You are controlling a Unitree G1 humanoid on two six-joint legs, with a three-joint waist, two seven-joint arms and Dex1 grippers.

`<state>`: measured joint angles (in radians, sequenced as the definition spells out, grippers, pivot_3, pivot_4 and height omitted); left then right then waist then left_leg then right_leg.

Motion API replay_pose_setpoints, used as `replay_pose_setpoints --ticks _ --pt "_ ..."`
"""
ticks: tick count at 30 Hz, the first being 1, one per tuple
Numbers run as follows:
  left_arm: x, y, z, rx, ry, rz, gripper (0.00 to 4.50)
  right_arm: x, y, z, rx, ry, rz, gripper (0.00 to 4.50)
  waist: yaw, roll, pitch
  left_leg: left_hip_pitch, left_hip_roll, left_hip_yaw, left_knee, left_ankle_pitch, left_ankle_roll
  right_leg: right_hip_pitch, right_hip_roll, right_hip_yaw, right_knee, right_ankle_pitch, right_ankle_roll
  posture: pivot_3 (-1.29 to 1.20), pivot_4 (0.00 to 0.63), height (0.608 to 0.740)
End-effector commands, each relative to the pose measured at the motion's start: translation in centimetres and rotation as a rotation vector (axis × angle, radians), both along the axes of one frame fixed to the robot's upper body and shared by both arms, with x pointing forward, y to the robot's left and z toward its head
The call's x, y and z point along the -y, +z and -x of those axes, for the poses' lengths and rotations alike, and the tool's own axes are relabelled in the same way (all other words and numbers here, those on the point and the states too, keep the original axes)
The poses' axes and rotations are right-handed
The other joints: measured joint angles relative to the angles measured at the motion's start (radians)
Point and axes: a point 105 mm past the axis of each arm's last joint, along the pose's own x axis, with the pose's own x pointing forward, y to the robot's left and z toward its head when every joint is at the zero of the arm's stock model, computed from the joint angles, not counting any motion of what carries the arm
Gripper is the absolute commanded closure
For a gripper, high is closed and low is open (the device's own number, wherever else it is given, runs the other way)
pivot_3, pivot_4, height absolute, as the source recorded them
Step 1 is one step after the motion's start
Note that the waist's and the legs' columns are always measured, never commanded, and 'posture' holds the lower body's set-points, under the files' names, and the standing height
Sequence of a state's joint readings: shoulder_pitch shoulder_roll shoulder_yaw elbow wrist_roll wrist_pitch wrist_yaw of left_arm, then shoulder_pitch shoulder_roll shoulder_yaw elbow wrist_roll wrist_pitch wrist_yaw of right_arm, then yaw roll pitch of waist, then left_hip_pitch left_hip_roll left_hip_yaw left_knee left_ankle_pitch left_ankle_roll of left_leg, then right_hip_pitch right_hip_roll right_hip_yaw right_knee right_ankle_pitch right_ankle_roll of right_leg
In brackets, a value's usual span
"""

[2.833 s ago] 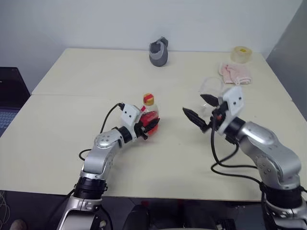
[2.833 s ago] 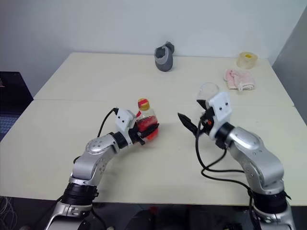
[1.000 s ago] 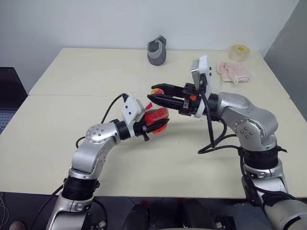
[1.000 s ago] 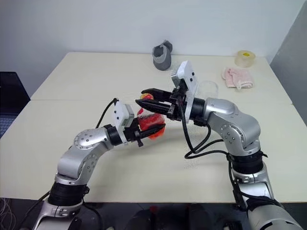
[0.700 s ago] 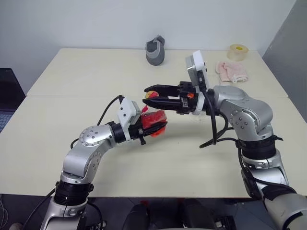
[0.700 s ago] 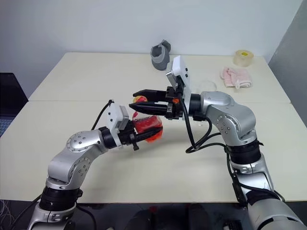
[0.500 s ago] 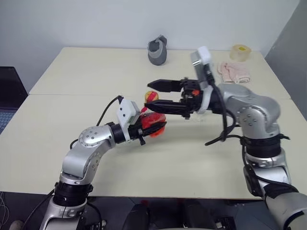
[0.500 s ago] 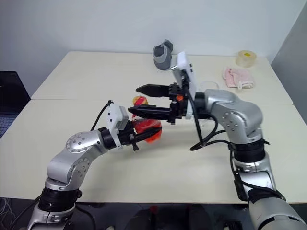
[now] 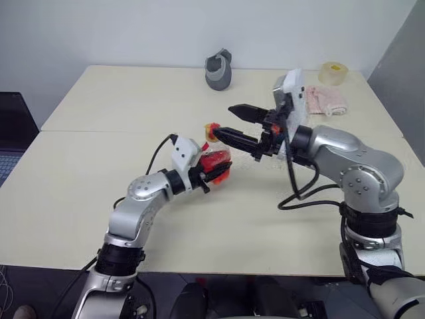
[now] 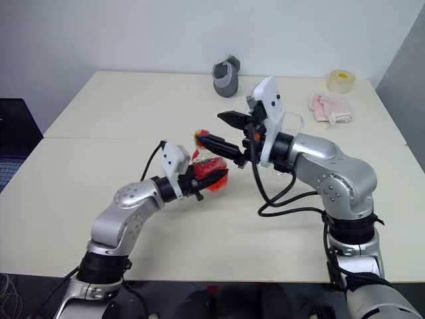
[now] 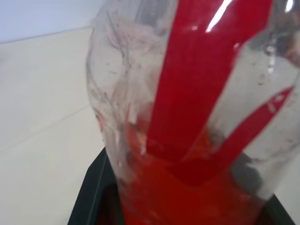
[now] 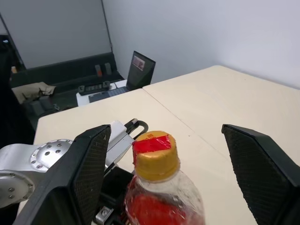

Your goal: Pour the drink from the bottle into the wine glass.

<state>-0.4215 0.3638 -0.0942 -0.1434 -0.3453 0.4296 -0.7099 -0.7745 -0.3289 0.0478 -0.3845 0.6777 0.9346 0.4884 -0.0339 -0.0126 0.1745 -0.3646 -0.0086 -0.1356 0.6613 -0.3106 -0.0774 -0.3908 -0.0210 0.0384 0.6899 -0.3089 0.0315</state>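
My left gripper (image 9: 214,170) is shut on the bottle (image 9: 215,161), a small clear one with the red drink (image 11: 187,154) in its lower body. It is held roughly upright above the table's middle. The yellow cap with a red seal (image 12: 154,155) sits on the neck. My right gripper (image 9: 225,120) is open and points at the cap from the right. Its two black fingers (image 12: 89,164) stand wide on either side of the cap without touching it. The wine glass (image 10: 292,122) stands behind my right wrist and is mostly hidden.
A grey holder (image 9: 218,70) stands at the table's back centre. A roll of tape (image 9: 332,72) and a pink cloth (image 9: 323,100) lie at the back right. A laptop (image 9: 12,133) sits off the table's left edge. A seam crosses the cream table (image 9: 99,133).
My right gripper's fingers were close around the cap and have spread wide. Its wrist has swung a little to the right. The bottle stays in my left gripper, cap on.
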Motion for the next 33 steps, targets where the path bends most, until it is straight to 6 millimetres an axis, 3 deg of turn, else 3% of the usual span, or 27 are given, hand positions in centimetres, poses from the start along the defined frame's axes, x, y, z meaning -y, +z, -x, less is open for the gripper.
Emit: replay_pose_setpoints --ticks 1,13,16,23,33 --pt "0.7 1.9 -0.5 0.088 -0.020 0.018 2.74 -0.7 1.6 0.2 0.079 -0.009 -0.034 0.46 0.001 0.000 0.000 0.000 0.000 0.000 0.000 0.000 0.000 0.000 0.000 0.000 0.000 0.000 0.000 0.00 0.150 0.740" --pt "1.1 1.7 -0.4 0.098 -0.047 0.014 2.74 -1.1 1.7 -0.3 0.074 -0.023 -0.047 0.46 0.000 0.000 0.000 0.000 0.000 0.000 0.000 0.000 0.000 0.000 0.000 0.000 0.000 0.000 0.000 0.00 0.150 0.740" --pt "1.2 1.8 -0.4 0.098 -0.049 0.015 2.74 -1.2 1.5 -0.3 0.072 -0.016 -0.039 1.04 0.000 0.000 0.000 0.000 0.000 0.000 0.000 0.000 0.000 0.000 0.000 0.000 0.000 0.000 0.000 0.00 0.150 0.740" --pt "0.9 2.0 -0.8 0.103 -0.035 0.016 2.74 -1.5 0.8 0.3 0.053 0.036 -0.013 3.35 0.000 0.000 0.000 0.000 0.000 0.000 0.000 0.000 0.000 0.000 0.000 0.000 0.000 0.000 0.000 0.00 0.150 0.740" --pt "1.2 2.5 -0.1 0.105 -0.067 0.029 2.74 -1.4 1.3 0.4 0.070 0.081 -0.017 3.34 0.000 0.000 0.000 0.000 0.000 0.000 0.000 0.000 0.000 0.000 0.000 0.000 0.000 0.000 0.000 0.00 0.150 0.740"
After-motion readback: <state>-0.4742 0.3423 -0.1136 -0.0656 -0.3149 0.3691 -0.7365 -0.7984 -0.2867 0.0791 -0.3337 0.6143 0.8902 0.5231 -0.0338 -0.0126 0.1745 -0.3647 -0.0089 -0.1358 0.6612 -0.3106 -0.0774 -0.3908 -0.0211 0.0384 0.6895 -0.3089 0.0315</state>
